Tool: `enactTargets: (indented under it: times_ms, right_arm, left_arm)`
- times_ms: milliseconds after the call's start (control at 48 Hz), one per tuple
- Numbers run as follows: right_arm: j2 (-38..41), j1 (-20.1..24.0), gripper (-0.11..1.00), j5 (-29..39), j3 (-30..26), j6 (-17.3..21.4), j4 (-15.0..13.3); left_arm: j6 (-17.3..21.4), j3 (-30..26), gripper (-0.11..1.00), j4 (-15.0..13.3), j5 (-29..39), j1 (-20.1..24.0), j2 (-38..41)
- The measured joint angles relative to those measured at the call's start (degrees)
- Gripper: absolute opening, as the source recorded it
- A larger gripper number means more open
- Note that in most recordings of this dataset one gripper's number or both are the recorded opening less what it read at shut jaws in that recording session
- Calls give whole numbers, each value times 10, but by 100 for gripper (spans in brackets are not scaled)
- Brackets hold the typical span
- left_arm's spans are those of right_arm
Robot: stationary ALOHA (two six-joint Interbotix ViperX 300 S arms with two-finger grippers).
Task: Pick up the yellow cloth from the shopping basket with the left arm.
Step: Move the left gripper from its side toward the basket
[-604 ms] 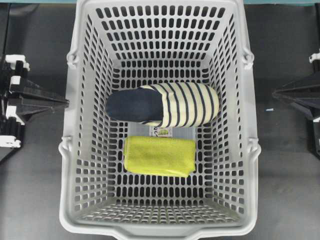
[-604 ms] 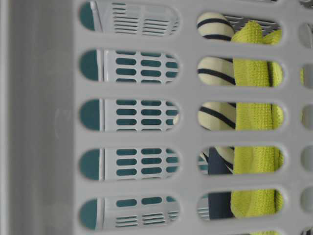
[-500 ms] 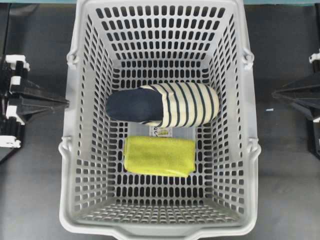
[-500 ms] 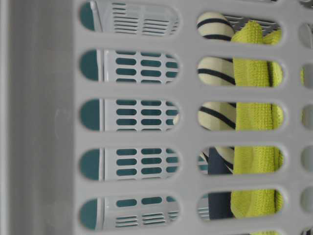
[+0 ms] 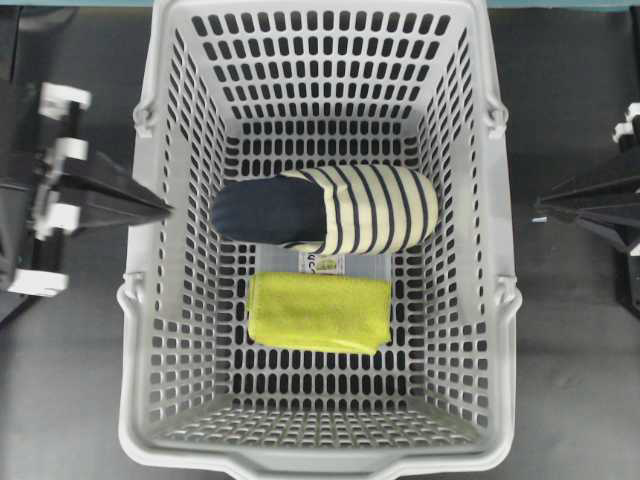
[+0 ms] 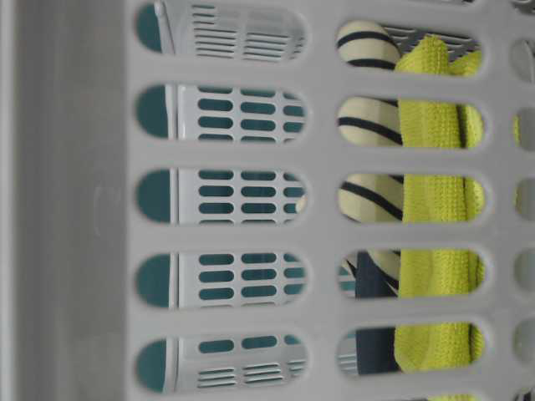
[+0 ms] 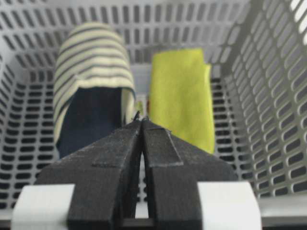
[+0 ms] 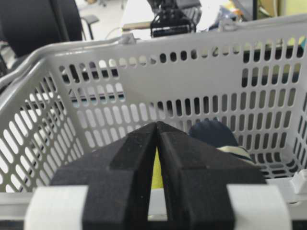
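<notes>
Approaching: left gripper (image 5: 165, 208) closed and empty, tip level with the shopping basket (image 5: 140, 300) rim on its left wall.

Fingers pressed together, nothing between them, seen from its own wrist camera looking down into the basket. Right gripper (image 5: 540, 206) likewise closed, parked outside the opposite wall. Yellow cloth (image 5: 319, 312) lies flat on the basket floor, just beside the striped slipper (image 5: 330, 208), apparently touching or nearly so; a small label (image 5: 325, 263) shows between them. Step in hand, by my reading: reach, grasp not begun. Next move calls for opening the fingers, clearing the rim, descending on the cloth's slipper-free side, pinching fabric off the perforated floor.
</notes>
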Motion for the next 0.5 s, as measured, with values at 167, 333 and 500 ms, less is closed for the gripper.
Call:
enactTargets:
  times_ms: [167, 333, 500]
  right_arm:
    - [4, 11, 15, 1, -4, 0, 0]
    - [4, 11, 64, -1, -5, 1, 0]
    - [4, 11, 82, -1, -11, 0, 0]
  left_arm:
    - [-1, -75, 0, -1, 47, -17, 87]
    - [-21, -135, 2, -1, 128, -21, 171]
    - [-35, -209, 36, 0, 207, -25, 256]
